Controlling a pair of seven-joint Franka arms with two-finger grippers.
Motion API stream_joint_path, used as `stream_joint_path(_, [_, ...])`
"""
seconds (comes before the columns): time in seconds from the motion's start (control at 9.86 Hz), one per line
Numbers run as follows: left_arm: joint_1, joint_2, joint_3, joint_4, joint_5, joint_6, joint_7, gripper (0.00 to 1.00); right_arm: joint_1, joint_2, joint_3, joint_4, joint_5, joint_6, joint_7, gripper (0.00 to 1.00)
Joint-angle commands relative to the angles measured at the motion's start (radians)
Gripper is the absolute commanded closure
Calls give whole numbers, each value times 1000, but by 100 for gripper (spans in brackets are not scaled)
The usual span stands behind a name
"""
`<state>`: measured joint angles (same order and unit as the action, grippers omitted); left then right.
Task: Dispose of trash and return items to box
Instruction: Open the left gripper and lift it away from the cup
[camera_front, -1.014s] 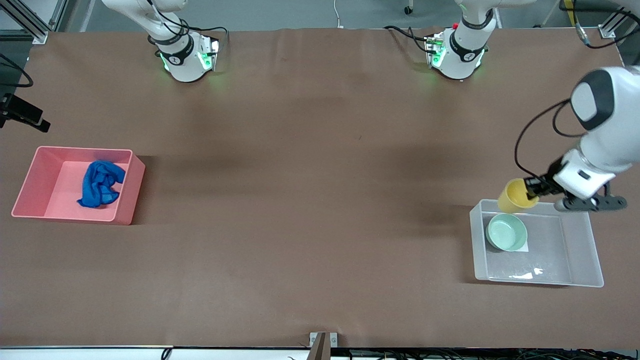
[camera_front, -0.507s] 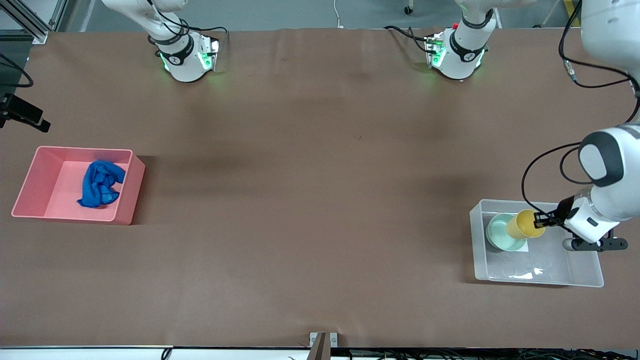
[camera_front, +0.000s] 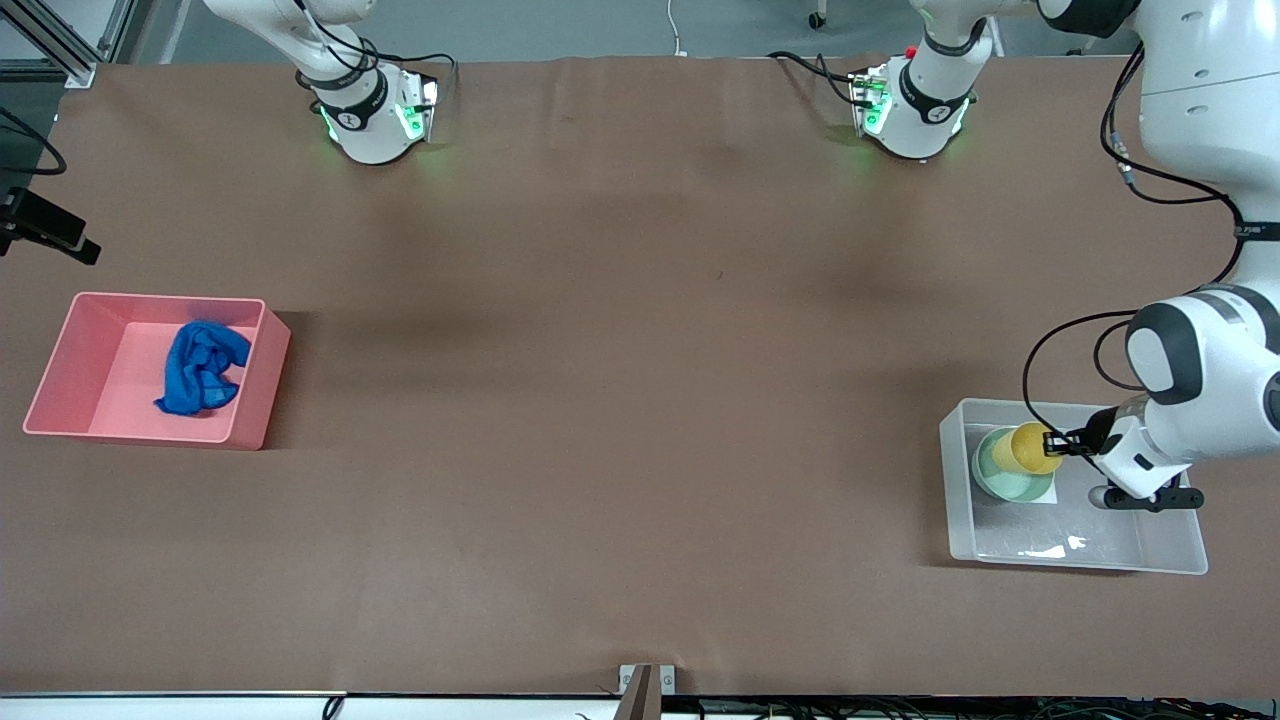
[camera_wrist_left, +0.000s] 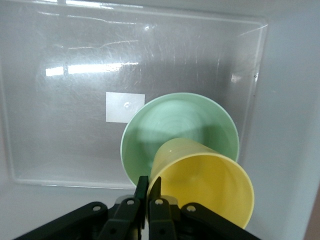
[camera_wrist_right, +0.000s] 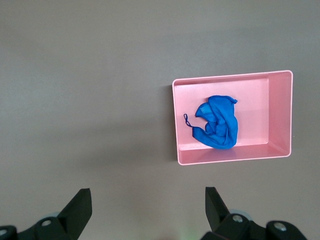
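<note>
Holding my left gripper (camera_front: 1050, 443) pinched on yellow cup (camera_front: 1034, 447) rim — over mint bowl (camera_front: 1003, 474) in clear box (camera_front: 1165, 545), right gripper (camera_wrist_right: 147, 207) waiting, fingers wide — above table.

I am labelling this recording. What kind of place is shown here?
Probably a robotics lab: two arm bases stand on a brown-covered table, aluminium framing stands at its corner, and the left gripper holds a yellow cup.

yellow cup (camera_front: 1033, 447), mint bowl (camera_front: 1003, 478) (pale), blue wad (camera_front: 203, 368)
</note>
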<state>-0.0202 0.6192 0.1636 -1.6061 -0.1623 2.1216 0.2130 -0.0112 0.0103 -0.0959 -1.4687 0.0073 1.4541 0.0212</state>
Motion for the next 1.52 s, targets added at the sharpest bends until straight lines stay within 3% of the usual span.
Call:
stream_joint_path(0.0, [-7, 36, 10, 3, 0, 24, 22, 91, -9, 4, 7, 10, -10, -12, 2, 0])
stream_joint_path(0.1, [-10, 30, 8, 3, -2, 24, 22, 61, -9, 4, 5, 10, -10, -12, 0, 0])
stream_joint_path(0.2, [-13, 7, 8, 8, -2, 24, 22, 7, -9, 4, 7, 10, -10, -17, 0, 0])
stream_joint_path(0.3, [-14, -45, 4, 9, -2, 18, 17, 0, -10, 4, 7, 10, -10, -9, 2, 0])
stream_joint_path(0.51, [-18, -190, -25, 5, -2, -24, 3, 0, -10, 4, 5, 10, -10, -8, 0, 0])
stream_joint_path(0.71, [-17, -338, -53, 3, 4, -212, -15, 0, -10, 5, 5, 8, -10, -9, -4, 0])
stream_joint_path(0.91, [-10, -499, -133, 2, 125, -384, -87, 0, -10, 4, 5, 5, -10, -3, -30, 0])
stream_joint_path(1.01, [-10, -568, -154, 5, 130, -438, -143, 0, -10, 4, 5, 5, -10, 2, -35, 0])
stream_joint_path(1.32, [-9, -738, -168, -1, 132, -573, -193, 0, -10, 4, 5, 5, -10, -17, -35, 0])
stream_joint_path(1.42, [-7, -746, -170, 1, 132, -613, -222, 0, -12, 4, 4, 5, -10, -17, -35, 0])
